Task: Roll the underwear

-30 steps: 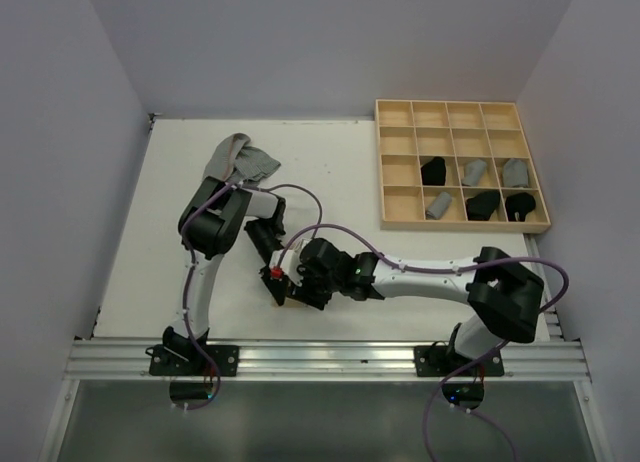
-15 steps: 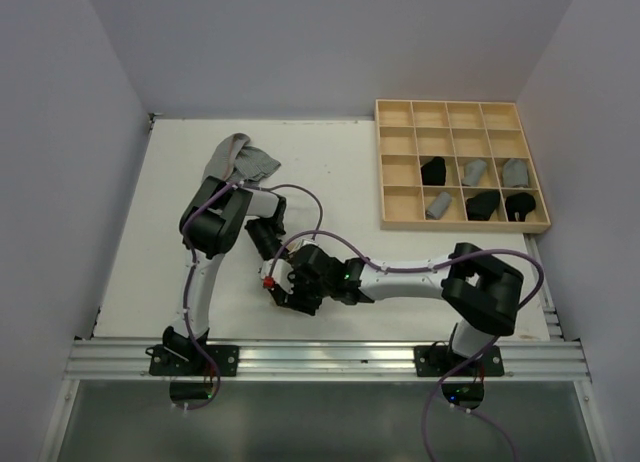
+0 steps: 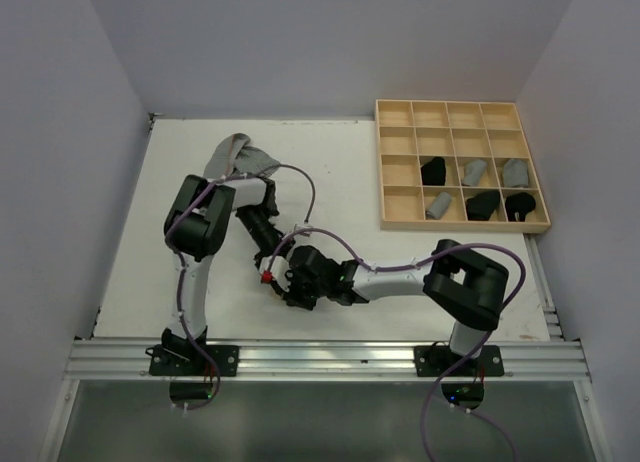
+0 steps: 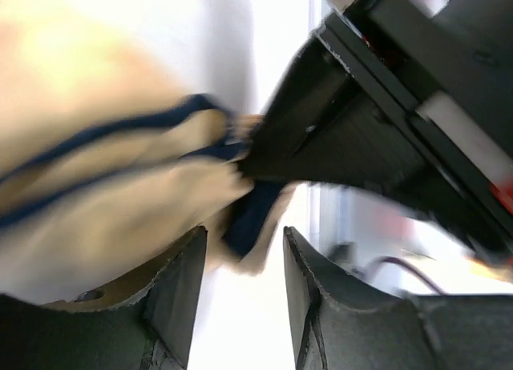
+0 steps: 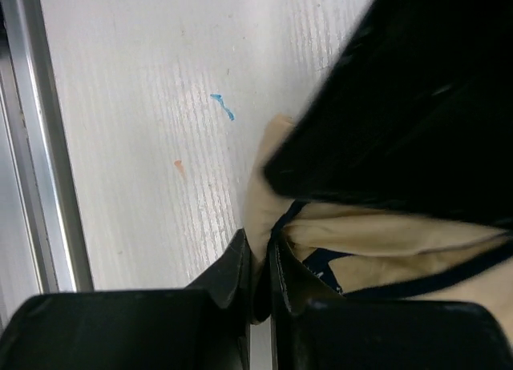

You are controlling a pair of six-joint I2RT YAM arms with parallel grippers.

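We see the two arms meeting low over the left-centre of the white table (image 3: 340,172), and the hold on the cloth has just changed hands. The right gripper (image 5: 258,254), whose fingers stood apart a second ago, now has them pressed together on a thin edge of the tan-beige underwear (image 4: 112,202). The left wrist view confirms this: the right gripper's black tip pinches the cloth where the dark trim bunches. The left gripper (image 4: 240,242), nearly closed a moment ago, has spread its fingers. The trim lies just beyond the gap between them, and we cannot tell whether either pad still touches it. From above, the garment is hidden beneath the two wrists, near the front of the table. Both arms have also swung their elbows leftward over the last second, while the grippers stayed almost where they were. Nothing else has moved. The grey garment lies heaped at the far left of the table. The wooden tray (image 3: 378,162) sits at the far right, with six rolled pieces (image 3: 433,170) in its two nearest rows. We judge this to be a handover. The right gripper anchors one edge, so the left is free to take a fresh hold. The garment looks loose and spread rather than wound up, so the roll itself seems not yet done.
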